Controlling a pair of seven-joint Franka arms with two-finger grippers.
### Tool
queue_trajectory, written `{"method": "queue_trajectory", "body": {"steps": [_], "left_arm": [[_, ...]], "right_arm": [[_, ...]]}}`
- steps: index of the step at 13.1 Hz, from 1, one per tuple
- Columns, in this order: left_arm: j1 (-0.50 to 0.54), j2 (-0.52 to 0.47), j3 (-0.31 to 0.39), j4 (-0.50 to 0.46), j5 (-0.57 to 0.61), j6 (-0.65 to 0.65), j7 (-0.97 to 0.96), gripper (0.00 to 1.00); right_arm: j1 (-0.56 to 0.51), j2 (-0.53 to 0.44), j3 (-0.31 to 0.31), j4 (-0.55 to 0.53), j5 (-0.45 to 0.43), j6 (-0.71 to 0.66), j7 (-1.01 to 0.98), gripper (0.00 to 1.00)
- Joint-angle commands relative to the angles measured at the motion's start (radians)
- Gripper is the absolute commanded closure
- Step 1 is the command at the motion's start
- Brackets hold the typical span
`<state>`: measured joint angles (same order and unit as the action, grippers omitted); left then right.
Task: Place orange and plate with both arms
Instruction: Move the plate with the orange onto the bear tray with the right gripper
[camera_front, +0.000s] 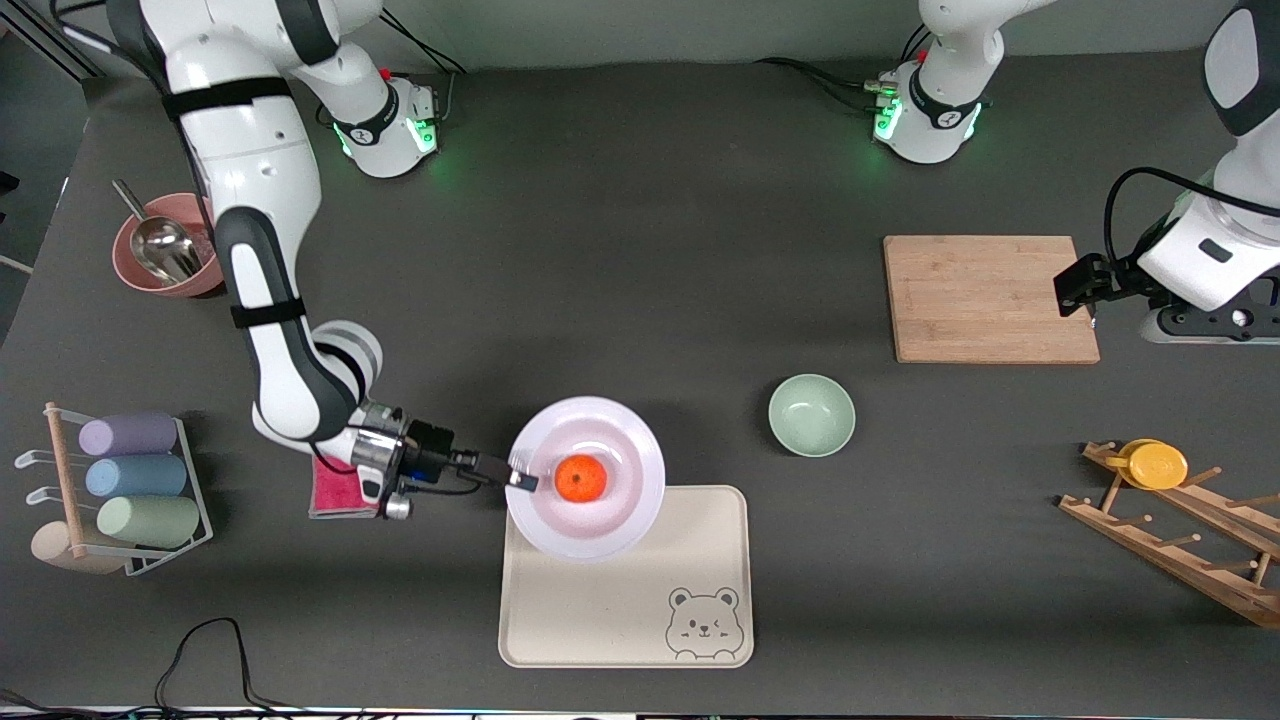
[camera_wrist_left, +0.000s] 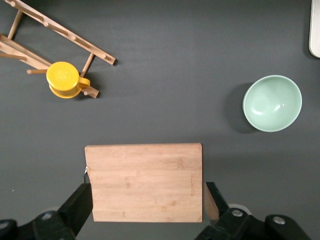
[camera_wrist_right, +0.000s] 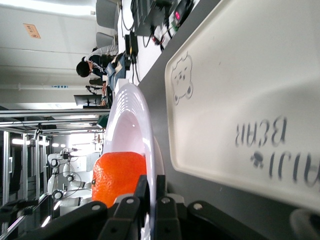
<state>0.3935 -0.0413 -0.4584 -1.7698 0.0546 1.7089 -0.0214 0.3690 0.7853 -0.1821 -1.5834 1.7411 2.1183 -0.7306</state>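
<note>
1. Front view: the plate (camera_front: 586, 477) sits in the lower centre of the frame, carrying the orange (camera_front: 580, 478) at its middle. The plate overlaps the upper edge of the cream tray (camera_front: 625, 590), most of it above that edge. The right gripper (camera_front: 522, 478) meets the plate rim from the right arm's end of the table, its fingers lying level and pointing along the table toward the orange. The left gripper (camera_front: 1085, 300) hangs at the right edge of the frame, over the end of the cutting board (camera_front: 990, 298); that arm waits, well apart from the plate.

2. Left wrist view: the cutting board (camera_wrist_left: 145, 182) fills the lower centre, and the left gripper's fingers (camera_wrist_left: 80, 202) stand wide apart on either side of it, holding nothing. The green bowl (camera_wrist_left: 272, 102) lies at the right.

3. Right wrist view: the jaws are closed on the plate rim (camera_wrist_right: 150, 165), one finger above and one below. The orange (camera_wrist_right: 119, 177) rests just inside the rim, and the tray (camera_wrist_right: 240, 90) fills the frame's right side.

4. Judgement: the right arm is the nearer one, and the move depends on shifting the plate toward the tray's middle.
</note>
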Motion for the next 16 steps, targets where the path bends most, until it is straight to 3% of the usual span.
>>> {"method": "queue_trajectory", "body": {"steps": [1, 5, 8, 16], "left_arm": [[-0.007, -0.025, 0.003, 0.019, 0.034, -0.054, -0.014, 0.00], [0.004, -0.028, 0.012, 0.023, 0.022, -0.063, -0.011, 0.00], [-0.008, -0.026, 0.006, 0.033, 0.022, -0.089, -0.002, 0.00], [-0.001, -0.017, 0.010, 0.035, -0.045, -0.063, 0.029, 0.00]], "right_arm": [[0.001, 0.176, -0.010, 0.250, -0.060, 0.041, 0.086, 1.00], [-0.007, 0.337, -0.022, 0.468, -0.061, 0.083, 0.157, 1.00], [-0.007, 0.400, -0.022, 0.554, -0.061, 0.124, 0.195, 1.00], [0.008, 0.440, -0.016, 0.582, -0.060, 0.203, 0.198, 1.00]]}}
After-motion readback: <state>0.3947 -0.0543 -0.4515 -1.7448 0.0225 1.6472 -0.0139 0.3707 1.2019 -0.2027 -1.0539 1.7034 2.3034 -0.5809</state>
